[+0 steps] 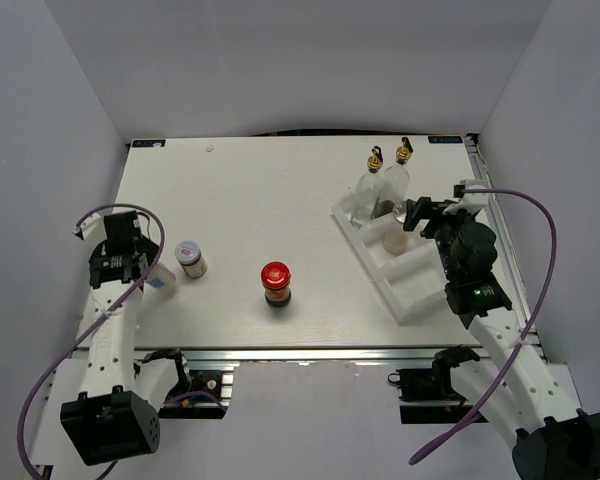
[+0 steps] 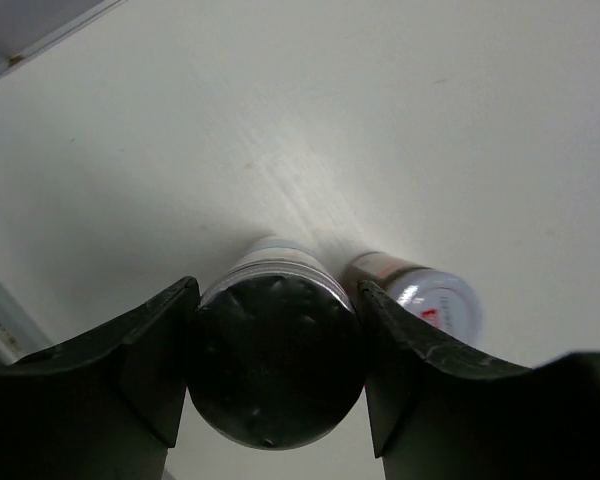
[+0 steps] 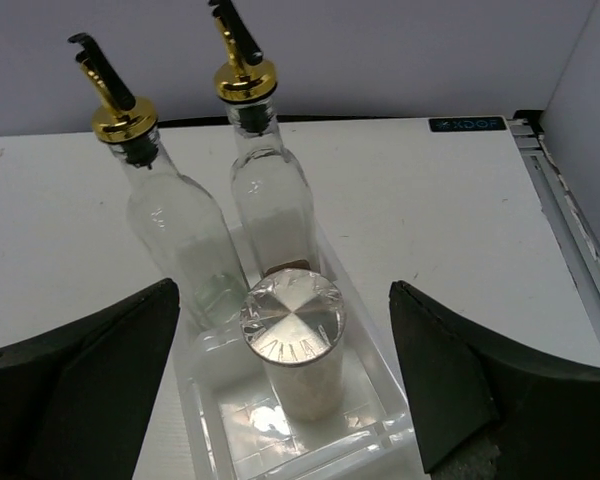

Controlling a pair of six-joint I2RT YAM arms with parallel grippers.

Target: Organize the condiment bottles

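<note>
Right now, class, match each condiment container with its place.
1. tall clear glass cruets with gold pourers
2. silver-lidded white shaker
3. red-lidded brown jar
4. white-lidded labelled jar

A. alone, middle of the white table
B. beside the round container gripped by the left fingers
C. far end of the white divided plastic tray
D. tray compartment next to the cruets

Pairs: 1-C, 2-D, 3-A, 4-B
</note>
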